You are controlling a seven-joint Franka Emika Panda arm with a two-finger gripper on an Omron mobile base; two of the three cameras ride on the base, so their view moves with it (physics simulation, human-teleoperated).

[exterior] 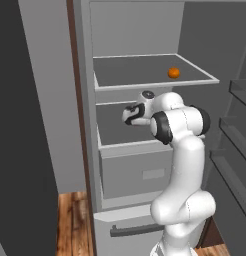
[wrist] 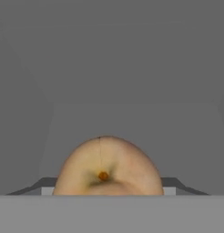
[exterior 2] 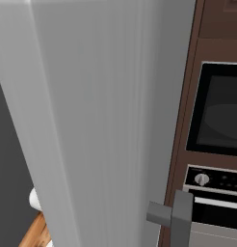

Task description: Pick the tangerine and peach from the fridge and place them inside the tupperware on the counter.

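The fridge [exterior: 85, 100] stands open, and my arm reaches onto its second shelf [exterior: 112, 127]. In the hand view the peach [wrist: 107, 166], orange-pink with a pale yellowish patch, sits right between my fingers. My gripper [wrist: 104, 186] is shut on it, and one dark fingertip [wrist: 44, 184] presses against each side of the fruit. The tangerine [exterior: 174, 73], plain bright orange, rests on the upper shelf [exterior: 145, 72] toward its right side, above my hand. The tupperware and the counter are out of view.
The open fridge door [exterior 2: 91, 120] with its bar handle [exterior 2: 176, 217] stands close on the right, its door shelves [exterior: 235, 130] facing my arm. A drawer [exterior: 140, 172] lies under the second shelf. An oven [exterior 2: 221, 111] sits beyond the door. Wood floor [exterior: 72, 220] below.
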